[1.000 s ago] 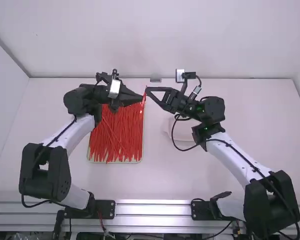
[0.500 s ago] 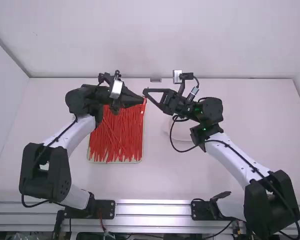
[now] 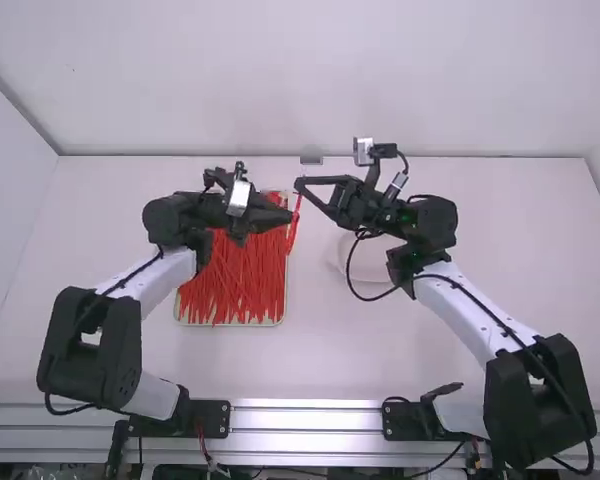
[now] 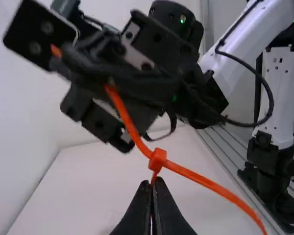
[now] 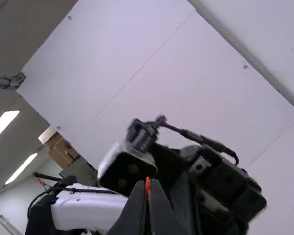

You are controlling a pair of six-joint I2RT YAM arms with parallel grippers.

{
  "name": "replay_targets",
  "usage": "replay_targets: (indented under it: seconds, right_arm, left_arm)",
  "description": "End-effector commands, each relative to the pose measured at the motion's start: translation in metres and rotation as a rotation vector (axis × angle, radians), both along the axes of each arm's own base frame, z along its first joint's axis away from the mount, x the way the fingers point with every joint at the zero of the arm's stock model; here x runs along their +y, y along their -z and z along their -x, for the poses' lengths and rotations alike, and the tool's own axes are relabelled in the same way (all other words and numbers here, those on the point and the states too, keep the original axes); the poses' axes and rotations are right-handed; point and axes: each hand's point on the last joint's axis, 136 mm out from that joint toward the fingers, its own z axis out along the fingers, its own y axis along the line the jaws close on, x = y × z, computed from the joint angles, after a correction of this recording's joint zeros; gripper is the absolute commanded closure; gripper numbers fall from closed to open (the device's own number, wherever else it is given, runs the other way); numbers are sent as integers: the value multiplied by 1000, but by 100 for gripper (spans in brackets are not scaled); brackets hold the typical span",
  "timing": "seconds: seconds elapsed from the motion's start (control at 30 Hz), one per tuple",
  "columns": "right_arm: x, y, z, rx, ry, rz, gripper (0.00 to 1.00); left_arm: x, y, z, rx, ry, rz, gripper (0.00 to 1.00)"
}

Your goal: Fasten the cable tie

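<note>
Change: left arm (image 3: 160, 268) has drawn in toward 5 o'clock, and the right claw (image 3: 300, 186) has nudged toward 3 o'clock.
Surface (image 3: 480, 200): carries the tray (image 3: 280, 322) of spare ties (image 3: 230, 280), at 9 o'clock of centre.
Left claw (image 4: 152, 183): pinched on the cable tie (image 4: 186, 172) just under its head (image 4: 157, 158), steadying it.
Right claw: closed on the strap, likely to pull.
Cable tie: aloft over the tray's 1 o'clock corner, apparently threaded.

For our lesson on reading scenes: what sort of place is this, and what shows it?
Probably a robotics lab bench. A left arm and a right arm are mounted on a metal rail at a white table boxed in by plain white panels, with a tray of red cable ties set out.
</note>
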Motion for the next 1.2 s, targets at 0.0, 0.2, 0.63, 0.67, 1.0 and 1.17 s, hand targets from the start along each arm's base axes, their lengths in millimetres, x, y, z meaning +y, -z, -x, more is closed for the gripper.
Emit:
replay_targets:
  seconds: [0.0,0.2,0.63,0.67,1.0,1.17]
  right_arm:
    - [-15,-32,0,-48,45,-76,100]
    - [-33,-41,-5,-60,73,-106,100]
    - [-50,-44,-13,-73,115,-114,100]
    - [-49,-44,-12,-73,112,-114,100]
    - [-52,-44,-14,-75,119,-113,84]
    - [-53,-42,-13,-80,114,-97,48]
  left_arm:
    - [0,33,16,33,73,-68,99]
    - [2,63,28,68,67,-68,99]
    - [2,81,39,90,71,-69,99]
    - [2,81,39,91,70,-69,98]
    - [2,81,39,87,71,-69,98]
    - [7,80,34,83,51,-67,98]
